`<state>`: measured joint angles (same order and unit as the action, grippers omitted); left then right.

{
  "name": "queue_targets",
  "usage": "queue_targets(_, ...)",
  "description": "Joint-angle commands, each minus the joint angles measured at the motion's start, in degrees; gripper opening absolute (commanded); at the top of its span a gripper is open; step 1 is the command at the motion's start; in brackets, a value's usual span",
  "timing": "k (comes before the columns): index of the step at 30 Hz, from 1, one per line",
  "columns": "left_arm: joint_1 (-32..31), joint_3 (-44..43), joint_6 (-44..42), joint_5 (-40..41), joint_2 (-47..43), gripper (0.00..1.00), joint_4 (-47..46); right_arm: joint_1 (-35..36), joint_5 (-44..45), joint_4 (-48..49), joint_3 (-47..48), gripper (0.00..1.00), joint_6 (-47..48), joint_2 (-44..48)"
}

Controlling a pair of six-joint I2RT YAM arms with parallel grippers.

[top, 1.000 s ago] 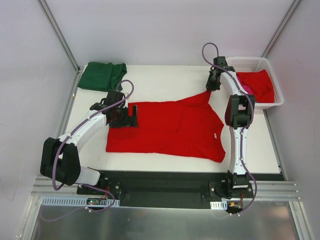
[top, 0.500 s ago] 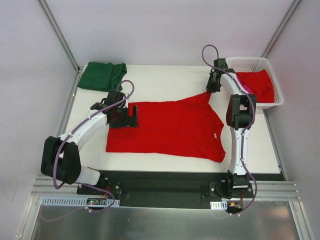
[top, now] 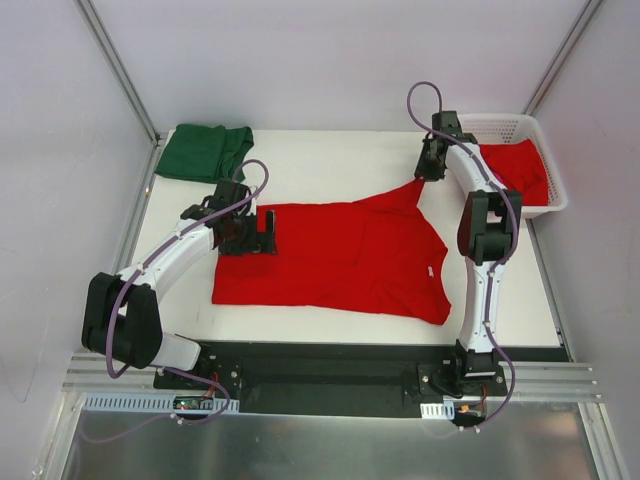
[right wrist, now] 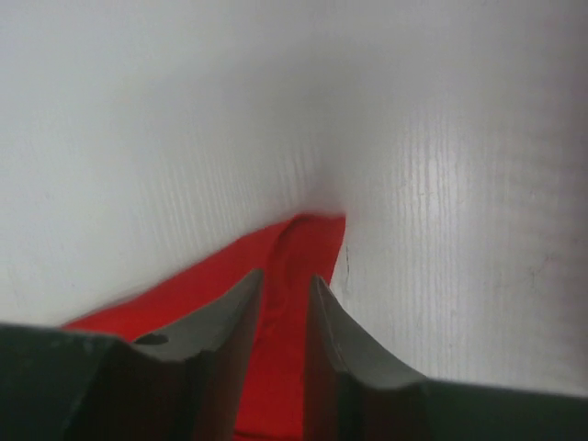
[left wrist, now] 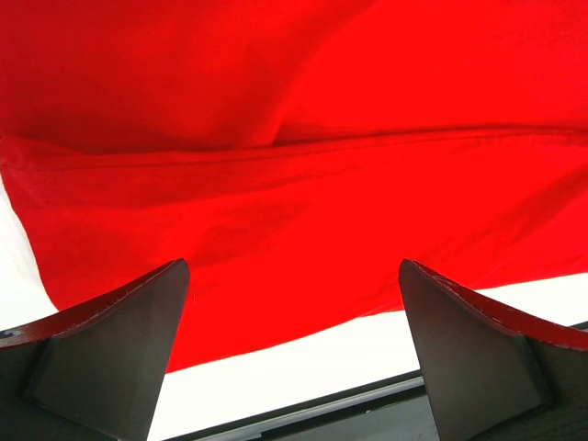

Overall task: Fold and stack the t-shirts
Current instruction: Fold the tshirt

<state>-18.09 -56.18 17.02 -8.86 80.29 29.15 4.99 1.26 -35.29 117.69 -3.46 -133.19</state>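
T-shirts are lying in three places: a bright red t-shirt (top: 340, 260) is spreading flat across the middle of the white table (top: 330, 155), a dark green t-shirt (top: 205, 152) is sitting folded at the far left corner, and another red t-shirt (top: 520, 170) is resting inside the white basket (top: 500, 124) at the far right. Compared with a second ago, the spread shirt is keeping the same outline, with one sleeve (right wrist: 303, 239) stretching to a point toward the far right. The change is in the right arm: its elbow is now sitting slightly farther right and nearer the base, and its wrist is leaning a little closer to the basket, while the right gripper (top: 422, 180) is staying at the sleeve tip. In the right wrist view the right gripper (right wrist: 287, 280) is showing its fingers only narrowly apart, with the red sleeve running into the gap between them; whether they are pinching the cloth or just straddling it cannot be told. The left arm is holding the same pose as before, its left gripper (top: 270, 232) hovering at the shirt's left edge. In the left wrist view the left gripper (left wrist: 294, 358) is standing with its fingers spread wide, framing the red hem and a strip of white table, gripping nothing.
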Motion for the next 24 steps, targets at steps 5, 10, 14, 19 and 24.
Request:
queue_targets(5, -0.7, -1.0, -0.7, 0.7, -0.8, 0.99, -0.1, 0.1, 0.3, -0.9, 4.3, 0.38, -0.3, -1.0)
queue_targets(10, -0.7, -1.2, -0.8, 0.8, -0.2, 0.99, -0.1, 0.1, -0.2, -2.2, 8.3, 0.39, -1.3, -4.4)
queue_targets(14, -0.6, -1.4, -0.8, 0.8, 0.1, 0.99, -0.1, 0.0, -0.7, -3.5, 10.5, 0.4, -2.2, -6.9)
queue_targets(19, -0.7, -1.3, -0.8, 1.0, 0.1, 0.99, -0.1, 0.1, -0.3, -4.0, 11.1, 0.39, -3.0, -8.3)
queue_targets(24, -0.6, -1.4, -0.8, 1.0, 0.3, 0.99, -0.1, 0.0, 0.0, -4.9, 12.3, 0.39, -2.9, -8.8)
